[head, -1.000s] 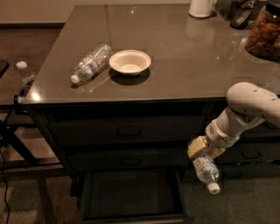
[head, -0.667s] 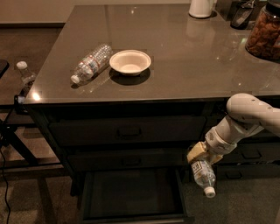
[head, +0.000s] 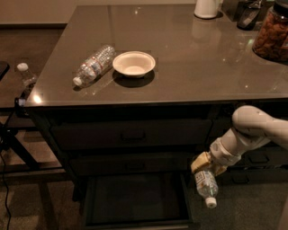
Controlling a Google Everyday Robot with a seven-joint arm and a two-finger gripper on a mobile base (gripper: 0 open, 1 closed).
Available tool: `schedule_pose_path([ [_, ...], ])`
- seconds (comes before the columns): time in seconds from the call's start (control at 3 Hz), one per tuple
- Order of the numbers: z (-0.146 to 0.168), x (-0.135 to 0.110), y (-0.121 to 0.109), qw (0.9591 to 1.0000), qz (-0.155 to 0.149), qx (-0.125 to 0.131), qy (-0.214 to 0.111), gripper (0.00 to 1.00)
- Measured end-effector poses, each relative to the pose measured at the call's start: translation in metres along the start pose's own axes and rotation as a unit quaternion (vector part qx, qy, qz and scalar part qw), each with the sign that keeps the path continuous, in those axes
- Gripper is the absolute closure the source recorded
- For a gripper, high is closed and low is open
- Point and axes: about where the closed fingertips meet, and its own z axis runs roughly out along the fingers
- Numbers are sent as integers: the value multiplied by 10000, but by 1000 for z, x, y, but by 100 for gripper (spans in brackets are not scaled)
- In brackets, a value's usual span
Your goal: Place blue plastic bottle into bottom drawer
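Note:
My gripper (head: pixel 204 167) is shut on the blue plastic bottle (head: pixel 206 185), a small clear bottle with a pale label. The bottle hangs cap down in front of the drawer stack, just right of the open bottom drawer (head: pixel 135 197). That drawer is pulled out, and its dark interior has nothing in it. The white arm (head: pixel 252 130) reaches in from the right.
A clear ribbed bottle (head: pixel 93 65) lies on the countertop (head: pixel 189 67) beside a white bowl (head: pixel 133 64). Two shut handled drawers (head: pixel 130 134) sit above the open one. A jar (head: pixel 272 33) and a white jug (head: pixel 207 8) stand at the back right. Another small bottle (head: pixel 26 74) stands left of the counter.
The gripper has carried the bottle left and down, closer to the open bottom drawer's right edge.

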Motion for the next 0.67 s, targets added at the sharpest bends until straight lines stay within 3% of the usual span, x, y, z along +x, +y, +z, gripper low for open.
schedule_pose_path([
  [0.33,45,8,-23,9970,697,-312,-102,100],
  [0.67,73,2,-40,9895,1308,-414,-459,100],
])
